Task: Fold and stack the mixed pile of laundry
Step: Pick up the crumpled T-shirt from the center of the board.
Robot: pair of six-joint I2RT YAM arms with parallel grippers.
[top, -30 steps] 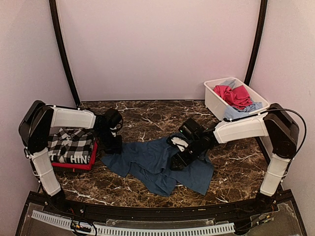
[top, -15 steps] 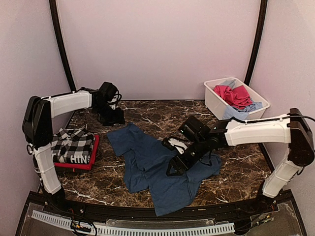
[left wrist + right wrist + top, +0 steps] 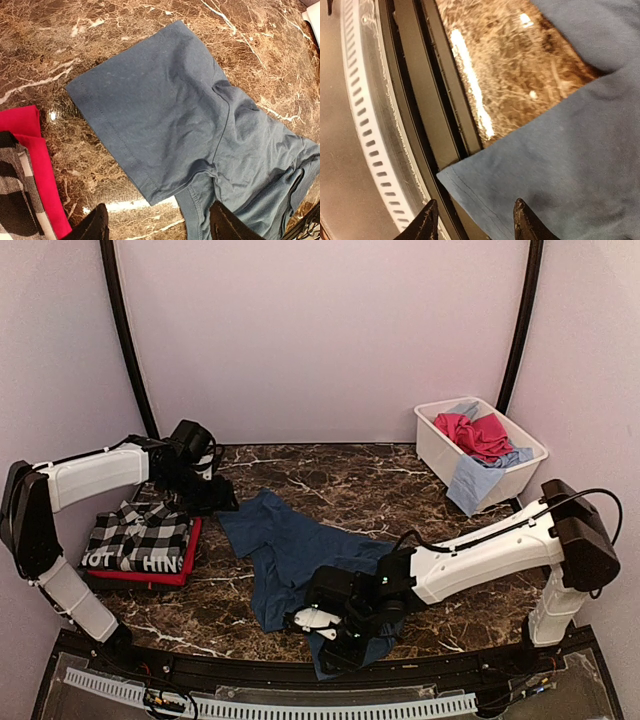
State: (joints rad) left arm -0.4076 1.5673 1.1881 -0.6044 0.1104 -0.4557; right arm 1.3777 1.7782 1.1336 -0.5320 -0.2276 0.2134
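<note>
A navy blue tee (image 3: 300, 555) lies partly spread in the middle of the marble table, one sleeve (image 3: 150, 100) flat at the back left. My left gripper (image 3: 220, 502) hovers open above that sleeve's lower hem (image 3: 160, 227), with nothing between its fingers. My right gripper (image 3: 338, 640) is open low over the tee's near hem corner (image 3: 475, 222), which laps over the table's front edge. At the left, a black-and-white checked garment (image 3: 140, 538) sits folded on a red tee (image 3: 150, 575). Pink (image 3: 478, 435) and light blue (image 3: 475, 480) pieces fill the tub.
The white plastic tub (image 3: 437, 452) stands at the back right, the light blue cloth hanging over its front wall. A black rail and a white slotted strip (image 3: 365, 130) run along the table's near edge, just beyond the tee's hem. The red tee's edge (image 3: 35, 160) lies beside the left fingers.
The tee went from bunched to spread out, its sleeve pulled to the back left and let go. My left gripper opened. My right arm swung from the tee's middle to the near hem.
</note>
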